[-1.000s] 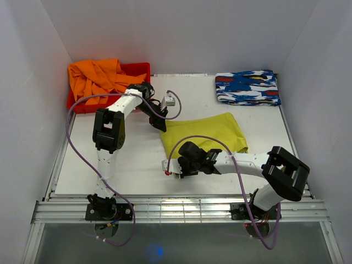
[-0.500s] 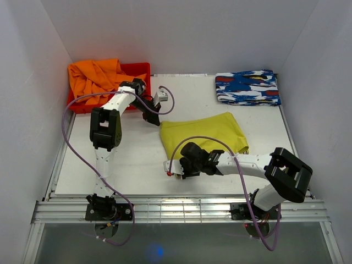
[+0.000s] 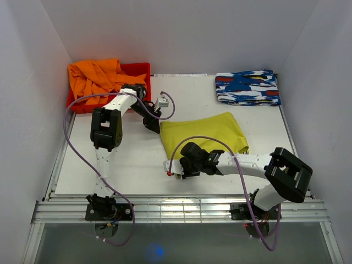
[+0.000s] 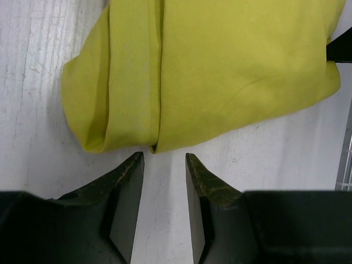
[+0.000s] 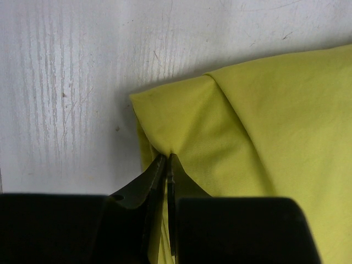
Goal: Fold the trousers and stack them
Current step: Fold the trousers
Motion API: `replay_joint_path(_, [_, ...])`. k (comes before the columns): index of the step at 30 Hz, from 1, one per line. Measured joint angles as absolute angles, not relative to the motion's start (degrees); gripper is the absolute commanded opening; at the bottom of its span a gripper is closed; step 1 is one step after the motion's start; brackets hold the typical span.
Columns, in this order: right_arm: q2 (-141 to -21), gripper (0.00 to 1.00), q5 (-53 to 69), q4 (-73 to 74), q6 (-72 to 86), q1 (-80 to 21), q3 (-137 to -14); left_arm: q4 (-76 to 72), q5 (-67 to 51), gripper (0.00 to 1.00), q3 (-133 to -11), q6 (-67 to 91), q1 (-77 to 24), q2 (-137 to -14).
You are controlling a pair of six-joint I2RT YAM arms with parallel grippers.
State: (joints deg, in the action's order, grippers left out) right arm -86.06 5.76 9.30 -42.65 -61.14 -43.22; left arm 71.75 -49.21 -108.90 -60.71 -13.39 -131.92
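Observation:
The yellow-green trousers [image 3: 204, 135] lie folded into a compact rectangle on the white table [image 3: 110, 159]; no striped waistband shows. My left gripper [image 3: 153, 123] is open and empty just off their far left corner. In the left wrist view its tips [image 4: 165, 158] sit on bare table just short of the folded edge [image 4: 220, 66]. My right gripper [image 3: 183, 160] is at the near left corner. In the right wrist view its jaws [image 5: 167, 158] are shut on a pinch of the trousers [image 5: 264, 121].
A red bin [image 3: 138, 69] holding an orange garment [image 3: 96, 76] stands at the back left, close behind my left arm. A folded blue, white and red patterned cloth [image 3: 247, 88] lies at the back right. White walls enclose the table.
My left gripper let go of the trousers' far left corner, drew back toward the bin, then came down again just beside that corner. The right gripper shifted slightly right, still holding the cloth.

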Motion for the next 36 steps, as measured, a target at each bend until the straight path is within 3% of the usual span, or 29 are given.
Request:
replay_joint_path(11, [-86.06,0.08,5.78,9.39,-42.65,-61.14,-43.22,72.90,-49.28,0.42,-108.90,-64.75,-15.27,-131.94])
replay_joint_path(22, [-86.06,0.08,6.17,10.39,-42.61,-61.14,-43.24,73.54,-48.97,0.00,-108.55,-67.24,-15.59,-132.99])
replay_joint_path(36, [-85.91,0.08,6.66,8.91,-43.00,-61.08,-42.78,75.31,-45.80,0.00,-116.62,-65.08,-13.47,-135.61])
